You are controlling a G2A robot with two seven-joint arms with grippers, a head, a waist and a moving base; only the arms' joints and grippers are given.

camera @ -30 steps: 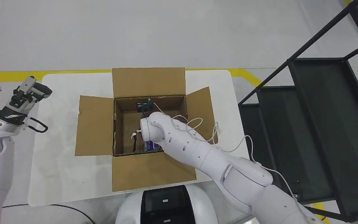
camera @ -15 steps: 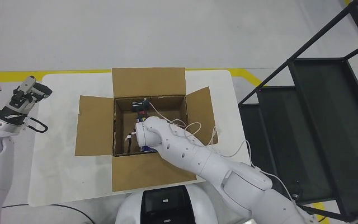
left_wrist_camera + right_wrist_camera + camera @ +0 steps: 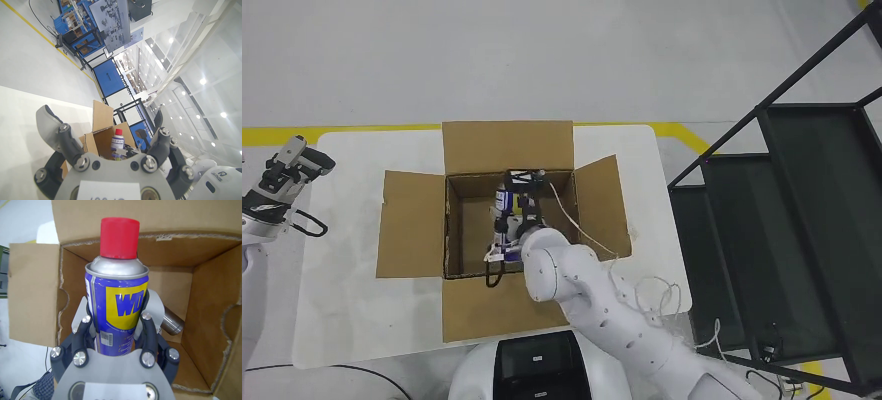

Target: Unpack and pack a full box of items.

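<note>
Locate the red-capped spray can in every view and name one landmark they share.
Top view: the spray can sits within the outline of the open cardboard box, near its middle.
Left wrist view: the spray can is far off and upright, rising out of the cardboard box.
Right wrist view: the spray can is close up, clamped in the right gripper over the cardboard box opening.
Shared landmark: the cardboard box's open flaps.

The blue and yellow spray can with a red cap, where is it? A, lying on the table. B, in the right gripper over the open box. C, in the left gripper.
B: the right gripper is shut on the red-capped blue and yellow spray can over the open brown cardboard box.
</note>
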